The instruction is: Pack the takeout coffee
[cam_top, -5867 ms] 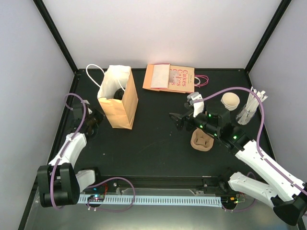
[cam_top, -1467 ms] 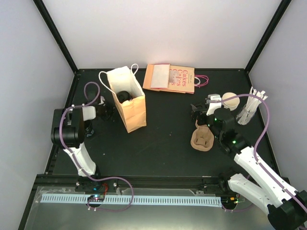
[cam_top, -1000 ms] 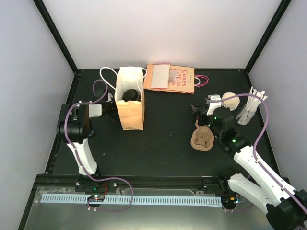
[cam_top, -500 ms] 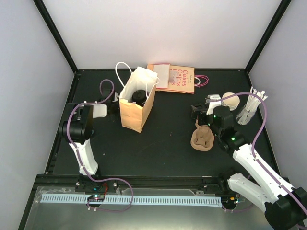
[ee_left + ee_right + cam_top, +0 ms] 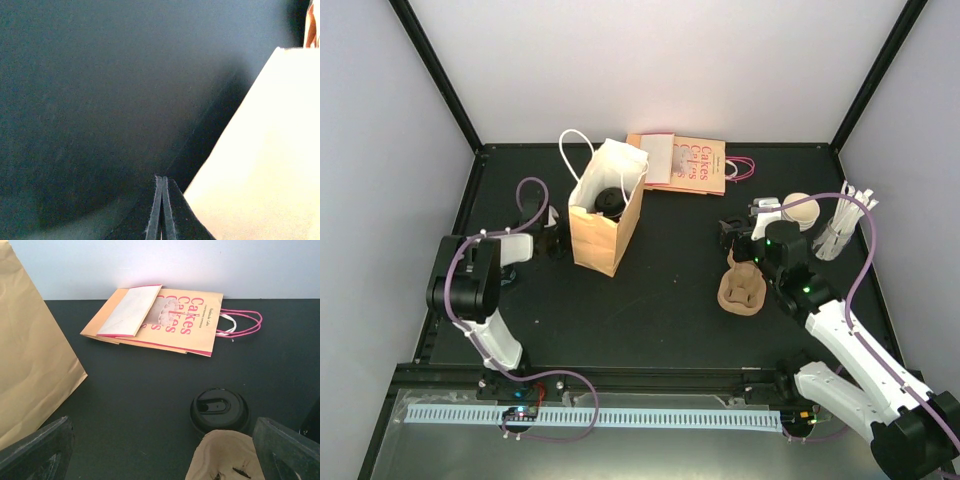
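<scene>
Coffee: a dark round object (image 5: 610,200), judged to be the lidded cup, is seen inside the upright bag.
Left gripper (image 5: 161,210): fingers are pressed together and nothing is held. It is placed just beside the bag's left wall; contact cannot be told.
Bag (image 5: 605,225): stands open at left-centre of the table (image 5: 660,300). Across the earlier views it has been slid rightward and turned. In the last half second it has stayed put while the left arm has been drawn back slightly.
Flat bag (image 5: 165,320): lies printed side up at the back wall.
Right gripper (image 5: 732,240): fingers are spread wide with nothing between them, near the carrier's far end.
Lid (image 5: 218,410): a black lid is seen on the table, touching or just behind the carrier (image 5: 225,455). Whether a cup is beneath it cannot be told.
Meaning: the bag is judged repositioned and released with the coffee inside, so packing is likely near completion.
</scene>
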Controlling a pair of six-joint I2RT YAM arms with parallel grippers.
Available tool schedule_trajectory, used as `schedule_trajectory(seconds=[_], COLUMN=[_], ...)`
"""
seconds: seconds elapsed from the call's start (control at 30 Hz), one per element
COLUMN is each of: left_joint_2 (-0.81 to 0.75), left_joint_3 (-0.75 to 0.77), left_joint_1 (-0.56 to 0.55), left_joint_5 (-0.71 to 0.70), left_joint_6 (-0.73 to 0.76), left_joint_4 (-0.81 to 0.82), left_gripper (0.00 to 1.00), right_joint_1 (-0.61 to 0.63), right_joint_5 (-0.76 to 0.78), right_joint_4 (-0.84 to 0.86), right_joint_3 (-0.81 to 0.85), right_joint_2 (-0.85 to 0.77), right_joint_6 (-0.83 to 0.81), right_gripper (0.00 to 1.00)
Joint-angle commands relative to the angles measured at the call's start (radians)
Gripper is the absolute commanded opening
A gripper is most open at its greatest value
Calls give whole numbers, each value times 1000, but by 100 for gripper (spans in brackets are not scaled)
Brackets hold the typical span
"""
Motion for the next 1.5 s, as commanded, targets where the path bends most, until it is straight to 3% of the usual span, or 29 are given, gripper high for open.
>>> schedule_trajectory(seconds=[0.0,0.17,0.6,0.87,1.0,1.17,1.27,1.37,1.47], left_joint_2=[-71,-97,-154,-324,-427,-559,-612,-655,-723], left_joint_3=[-75,-143,-194,-137,-136,-139,-167,-188,-251], left_joint_1=[-7,-18,-88,-57,-29,13,14,6,-16], left_joint_5=[41,107,105,-132,-231,-324,-301,-311,-372], left_joint_6=[21,-4,-51,65,85,140,281,333,445], left_joint_4=[17,73,109,-104,-172,-201,-105,-33,91], left_gripper=[1,2,2,2,24,57,78,88,99], right_joint_1=[-9,-9,-11,-11,-9,-11,-10,-9,-13], right_joint_5=[-19,-38,-33,17,22,62,54,48,85], right_joint_4=[2,3,11,133,162,217,284,373,566], right_joint_3=[18,18,-12,-94,-99,-105,-129,-169,-239], right_joint_2=[-5,0,-16,-76,-71,-60,-52,-43,-18], right_joint_6=[11,18,4,-79,-78,-96,-185,-299,-348], right_gripper=[100,100,100,100,100,100,100,100,100])
